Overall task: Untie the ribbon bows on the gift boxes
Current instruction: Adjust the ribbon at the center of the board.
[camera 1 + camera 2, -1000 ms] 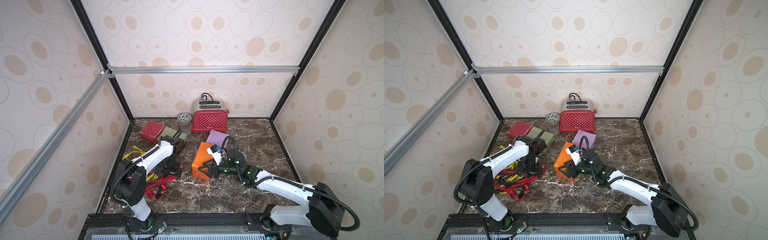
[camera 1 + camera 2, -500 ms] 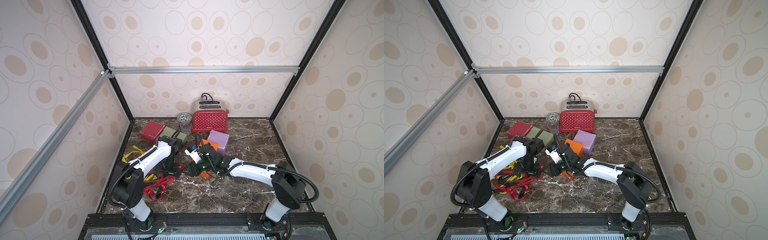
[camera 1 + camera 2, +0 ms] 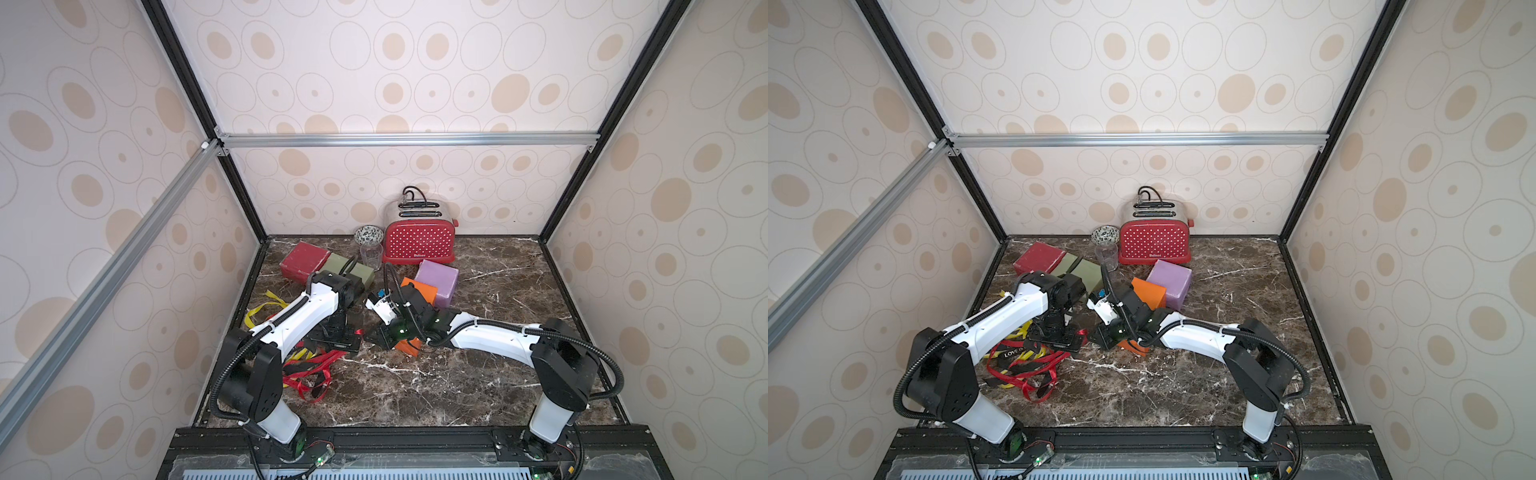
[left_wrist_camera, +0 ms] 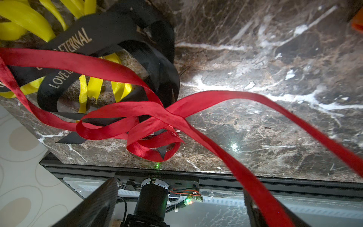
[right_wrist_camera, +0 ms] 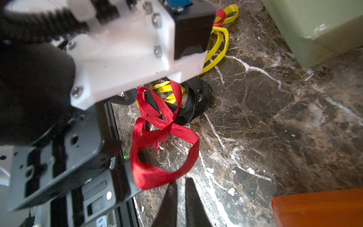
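As right hand (image 5: 179,185) sits closed, red ribbon (image 5: 157,176) touches.

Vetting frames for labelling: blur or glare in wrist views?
Left wrist: the red satin ribbon smears out of focus nearest the lens; a small glare spot on the brown marble tabletop. Right wrist: the left arm's white housing is blurred.
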`<state>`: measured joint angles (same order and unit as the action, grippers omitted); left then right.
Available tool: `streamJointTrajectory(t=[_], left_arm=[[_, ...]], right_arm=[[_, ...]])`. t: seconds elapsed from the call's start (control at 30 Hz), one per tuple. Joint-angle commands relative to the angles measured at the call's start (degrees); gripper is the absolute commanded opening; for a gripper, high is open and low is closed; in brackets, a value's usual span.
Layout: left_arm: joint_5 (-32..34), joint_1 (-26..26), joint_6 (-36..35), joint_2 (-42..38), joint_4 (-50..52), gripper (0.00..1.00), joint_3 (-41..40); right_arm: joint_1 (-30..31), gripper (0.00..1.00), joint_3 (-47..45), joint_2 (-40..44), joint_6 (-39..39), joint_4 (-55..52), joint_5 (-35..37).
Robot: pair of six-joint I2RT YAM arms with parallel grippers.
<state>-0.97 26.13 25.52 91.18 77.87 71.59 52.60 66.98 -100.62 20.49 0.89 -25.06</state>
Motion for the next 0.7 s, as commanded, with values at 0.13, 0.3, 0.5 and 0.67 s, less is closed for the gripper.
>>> streamJointTrajectory(t=[0.13,0.3,0.5,0.67], left_arm=[[1.3,-0.9,-0.4,-2.2,1.3,0.99,-0.4],[0.7,-1.8,-0.2,-3.2,0.8,0.99,-1.1],[-0.4,-2.4,-0.5,-4.4,0.8,0.99,-1.9],[-1.8,-2.4,-0.4,-5.3,0.5,0.99,-2.1]], right_arm=[[-0.3,0.00,-1.1,-0.5,5.4,8.3,-1.3],[-0.6,0.00,-3.1,-0.5,7.9,12.8,-3.0],[-1.0,0.41,-8.6,1.2,6.1,15.6,-2.0],[-1.0,0.43,-4.8,-1.8,5.9,13.0,-4.2]])
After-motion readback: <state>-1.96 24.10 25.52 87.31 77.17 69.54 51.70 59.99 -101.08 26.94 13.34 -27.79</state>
